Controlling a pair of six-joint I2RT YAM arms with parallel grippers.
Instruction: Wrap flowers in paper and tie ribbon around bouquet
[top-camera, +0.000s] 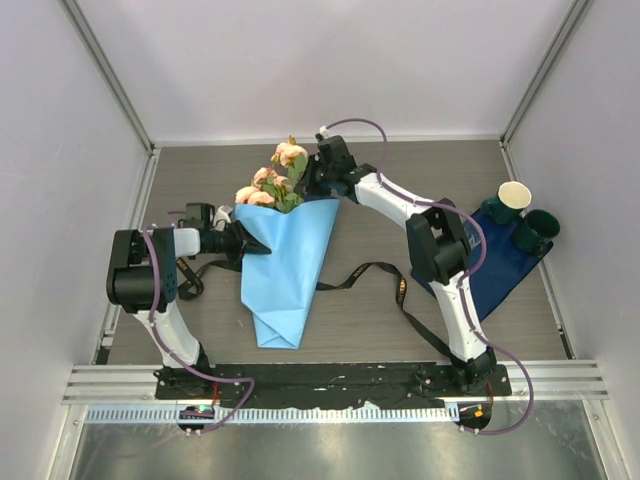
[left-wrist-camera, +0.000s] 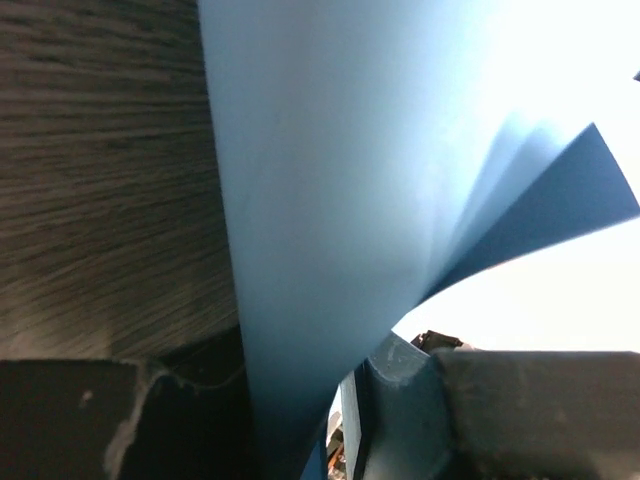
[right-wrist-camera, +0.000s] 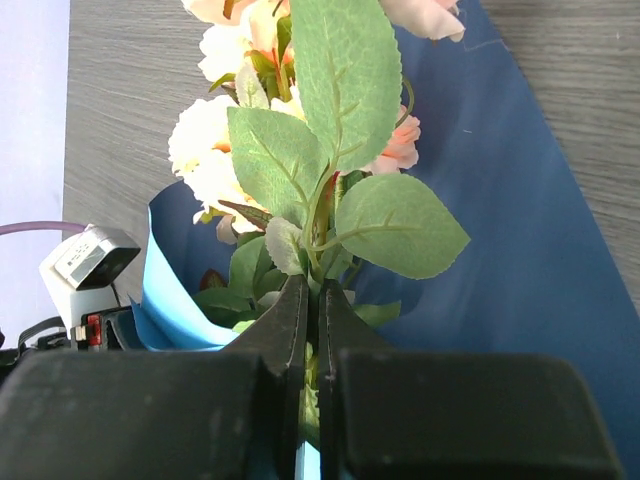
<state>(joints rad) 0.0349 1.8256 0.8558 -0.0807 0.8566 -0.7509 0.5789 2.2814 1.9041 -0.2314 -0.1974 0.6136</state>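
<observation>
The light blue paper (top-camera: 285, 270) lies folded into a cone on the table, its wide end at the back. The pink roses of the flowers (top-camera: 275, 180) stick out of that end. My right gripper (top-camera: 315, 185) reaches in from the right and is shut on the green stems (right-wrist-camera: 312, 300) just below the leaves (right-wrist-camera: 330, 100), with the paper's darker face (right-wrist-camera: 520, 250) behind. My left gripper (top-camera: 262, 247) sits at the cone's left edge. In its wrist view the paper (left-wrist-camera: 330, 200) runs between the parted jaws, with a gap by the right finger (left-wrist-camera: 480, 410). The black ribbon (top-camera: 370, 275) trails to the right of the cone.
A dark navy mat (top-camera: 500, 270) lies at the right under my right arm. Two dark green cups (top-camera: 540, 225), one white inside, stand at its far end. White walls close in the table on three sides.
</observation>
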